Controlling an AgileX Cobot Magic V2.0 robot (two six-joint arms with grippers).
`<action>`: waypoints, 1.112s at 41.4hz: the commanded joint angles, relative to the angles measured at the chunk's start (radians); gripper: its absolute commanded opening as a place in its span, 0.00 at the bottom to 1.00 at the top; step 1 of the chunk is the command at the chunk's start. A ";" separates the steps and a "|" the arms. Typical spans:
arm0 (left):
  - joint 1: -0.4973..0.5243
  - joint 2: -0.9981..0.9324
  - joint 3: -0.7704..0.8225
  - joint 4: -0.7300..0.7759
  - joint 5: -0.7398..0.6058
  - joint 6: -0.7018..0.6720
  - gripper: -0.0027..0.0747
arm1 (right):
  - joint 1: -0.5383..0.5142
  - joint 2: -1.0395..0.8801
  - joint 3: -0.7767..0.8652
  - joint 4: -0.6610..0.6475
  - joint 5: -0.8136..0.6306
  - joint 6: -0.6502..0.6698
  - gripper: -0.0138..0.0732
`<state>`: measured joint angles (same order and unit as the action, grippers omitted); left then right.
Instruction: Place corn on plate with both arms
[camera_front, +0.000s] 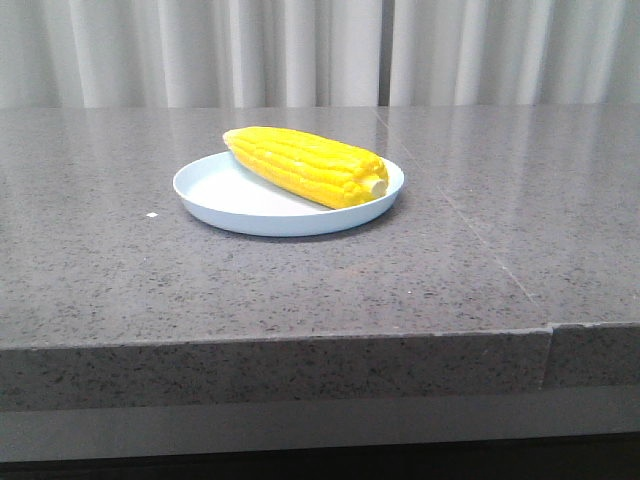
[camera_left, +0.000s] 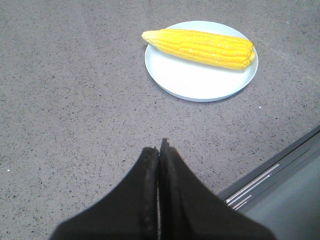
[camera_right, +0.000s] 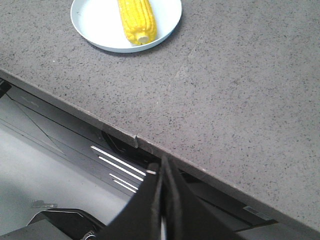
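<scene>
The yellow corn (camera_front: 305, 165) lies across the pale blue-white plate (camera_front: 230, 200) on the grey stone table, its pale stub toward the right. Neither arm shows in the front view. In the left wrist view the corn (camera_left: 202, 47) rests on the far part of the plate (camera_left: 195, 85), and my left gripper (camera_left: 159, 147) is shut and empty, well back from the plate over bare table. In the right wrist view the corn (camera_right: 136, 20) and plate (camera_right: 95, 27) are far off, and my right gripper (camera_right: 161, 165) is shut and empty, off the table's front edge.
The table's front edge (camera_front: 300, 345) runs across the front view, with a seam (camera_front: 550, 330) at the right. White curtains (camera_front: 300, 50) hang behind. Below the edge, a dark frame with metal strips (camera_right: 117, 167) shows in the right wrist view.
</scene>
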<state>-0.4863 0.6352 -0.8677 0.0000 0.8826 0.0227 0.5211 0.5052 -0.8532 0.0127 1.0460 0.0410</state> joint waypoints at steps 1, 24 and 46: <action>-0.008 0.003 -0.027 0.000 -0.076 -0.008 0.01 | -0.001 0.004 -0.022 -0.013 -0.059 -0.009 0.02; 0.033 -0.045 0.002 0.000 -0.098 -0.008 0.01 | -0.001 0.004 -0.022 -0.013 -0.059 -0.009 0.02; 0.370 -0.391 0.478 0.000 -0.643 -0.008 0.01 | -0.001 0.004 -0.022 -0.013 -0.059 -0.009 0.02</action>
<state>-0.1518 0.2713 -0.4286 0.0000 0.3765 0.0227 0.5211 0.5052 -0.8532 0.0104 1.0460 0.0391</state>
